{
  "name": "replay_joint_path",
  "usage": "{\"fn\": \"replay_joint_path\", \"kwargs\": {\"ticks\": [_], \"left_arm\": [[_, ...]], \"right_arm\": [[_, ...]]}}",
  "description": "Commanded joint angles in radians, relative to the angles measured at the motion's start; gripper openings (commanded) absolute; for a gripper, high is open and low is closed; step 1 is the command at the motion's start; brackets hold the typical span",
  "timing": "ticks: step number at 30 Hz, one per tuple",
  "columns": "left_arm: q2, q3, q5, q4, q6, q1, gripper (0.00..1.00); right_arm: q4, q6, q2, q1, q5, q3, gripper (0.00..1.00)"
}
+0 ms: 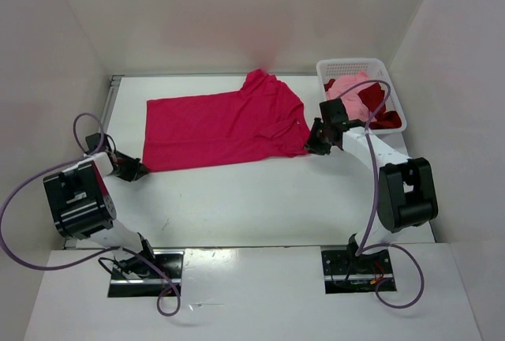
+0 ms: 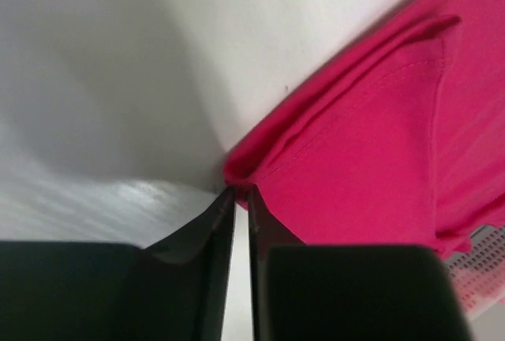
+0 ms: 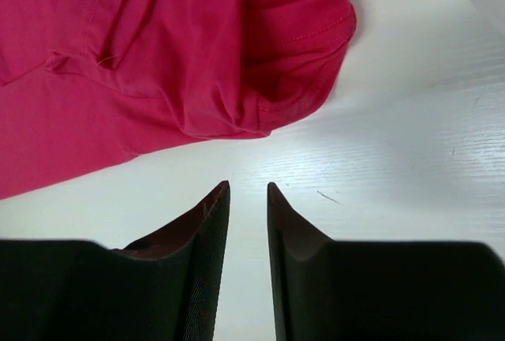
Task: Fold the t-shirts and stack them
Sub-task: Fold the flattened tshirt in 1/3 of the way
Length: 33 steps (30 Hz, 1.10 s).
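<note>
Shirts three: crimson-pink (image 1: 225,128) on table (image 1: 260,207); pale pink (image 1: 351,91), dark red (image 1: 388,121) in basket (image 1: 351,62).

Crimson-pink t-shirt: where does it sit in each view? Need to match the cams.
Top external: crimson-pink t-shirt spread flat mid-table.
Left wrist: fills the right half, one corner just above the left hand.
Right wrist: upper left, with the right hand below and apart from it.
Shared landmark: the white table, bare along the shirt's near edge in all three.
</note>
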Motion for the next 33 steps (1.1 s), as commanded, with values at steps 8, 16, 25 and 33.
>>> {"fn": "replay_joint_path", "kwargs": {"ticks": [8, 16, 25, 33], "left_arm": [[0.064, 0.082, -0.017, 0.009, 0.053, 0.105, 0.00], [0.115, 0.140, 0.027, -0.007, 0.073, 0.159, 0.00], [0.081, 0.106, 0.046, 0.021, 0.093, 0.150, 0.00], [0.038, 0.106, 0.018, 0.012, 0.104, 0.094, 0.00]], "right_arm": [[0.074, 0.003, 0.056, 0.011, 0.051, 0.018, 0.33], [0.062, -0.039, 0.132, 0.040, -0.040, 0.114, 0.40], [0.054, -0.069, 0.132, 0.074, -0.175, 0.136, 0.47], [0.063, -0.079, 0.214, 0.074, -0.175, 0.165, 0.31]]}}
